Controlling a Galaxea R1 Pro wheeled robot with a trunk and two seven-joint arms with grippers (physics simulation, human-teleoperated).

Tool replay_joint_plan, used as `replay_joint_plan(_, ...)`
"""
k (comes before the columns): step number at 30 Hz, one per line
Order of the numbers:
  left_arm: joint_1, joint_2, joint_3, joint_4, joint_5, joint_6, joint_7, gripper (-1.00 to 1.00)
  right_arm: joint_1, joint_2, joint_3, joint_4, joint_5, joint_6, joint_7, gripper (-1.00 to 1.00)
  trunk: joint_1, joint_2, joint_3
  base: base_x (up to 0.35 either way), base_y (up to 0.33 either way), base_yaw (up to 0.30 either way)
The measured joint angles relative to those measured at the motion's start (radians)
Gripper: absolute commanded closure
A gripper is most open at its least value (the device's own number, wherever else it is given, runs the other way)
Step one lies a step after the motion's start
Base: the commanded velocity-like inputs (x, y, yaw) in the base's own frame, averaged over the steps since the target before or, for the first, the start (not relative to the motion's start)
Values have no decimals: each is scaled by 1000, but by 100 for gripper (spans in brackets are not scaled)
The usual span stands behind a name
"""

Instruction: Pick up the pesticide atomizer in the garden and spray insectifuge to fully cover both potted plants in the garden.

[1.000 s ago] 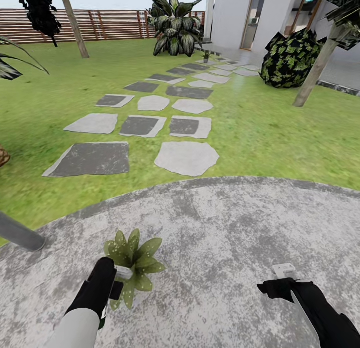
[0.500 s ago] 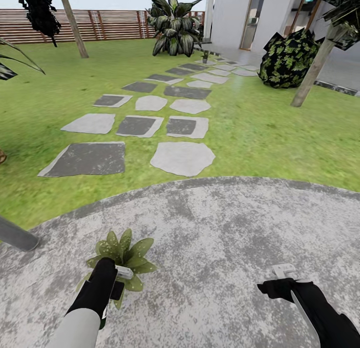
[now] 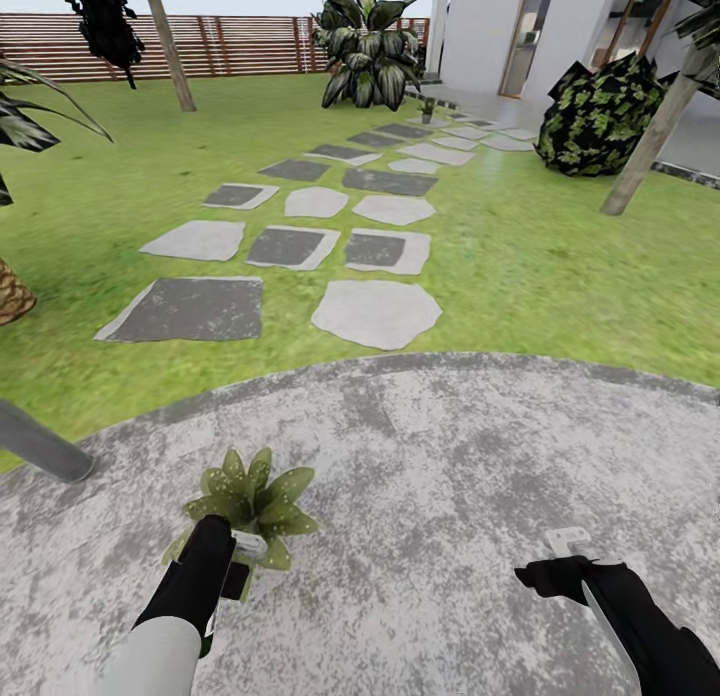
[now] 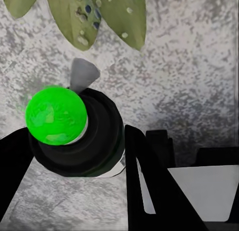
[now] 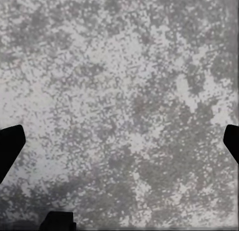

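Two black fingers [image 4: 144,181] of the left gripper [image 3: 232,566] are clamped round the pesticide atomizer [image 4: 74,134], holding its dark round body snug between them; seen end-on from the left wrist, the bottle shows a glossy bright-green cap and a pale grey nozzle poking toward the leaves; in the head view the gripper sits right against the near edge of a potted plant [image 3: 250,501]. So the pick-up looks done and we're into the spraying step, nozzle aimed at this first rosette; the next move, I'd judge, calls for sweeping the spray across every leaf before going after the second plant. The right gripper [image 3: 560,561] hangs over bare patio, its dark fingers [image 5: 10,144] spread wide at the edges of the right wrist view, holding nothing. The leaves are pointed, matte green, flecked with pale speckles; the solid patio [image 3: 480,476] is round-edged, mottled grey and rough-grained; beyond it lie soft green lawn [image 3: 540,276], flat irregular stepping stones [image 3: 375,311] and a brown slatted fence [image 3: 250,46].
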Motion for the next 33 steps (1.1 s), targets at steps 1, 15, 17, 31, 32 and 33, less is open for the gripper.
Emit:
replay_joint_plan(1,0,0,0,1,0,0,0,100,0,0,-1,0,0,0,1,-100,0,0,0,-235,-200,2)
replay_joint_plan(15,0,0,-28,0,0,-5,-1,100,0,0,-6,-7,-3,1,2,-100,0,0,0,-218,-118,0)
replay_joint_plan(17,0,1,-82,0,0,-5,-1,100,0,2,-6,-8,-7,2,2,-100,0,0,0,-33,-3,0)
replay_joint_plan(31,0,1,-162,-17,3,-8,-4,100,0,-3,-42,-3,-10,4,2,-100,0,0,9,0,0,0)
replay_joint_plan(32,0,1,-162,-17,3,-8,-4,100,0,-2,-42,-3,-9,4,2,-100,0,0,11,0,0,0)
replay_joint_plan(33,0,1,-162,-17,3,-8,-4,100,0,-2,-42,-3,-10,4,2,-100,0,0,12,0,0,0)
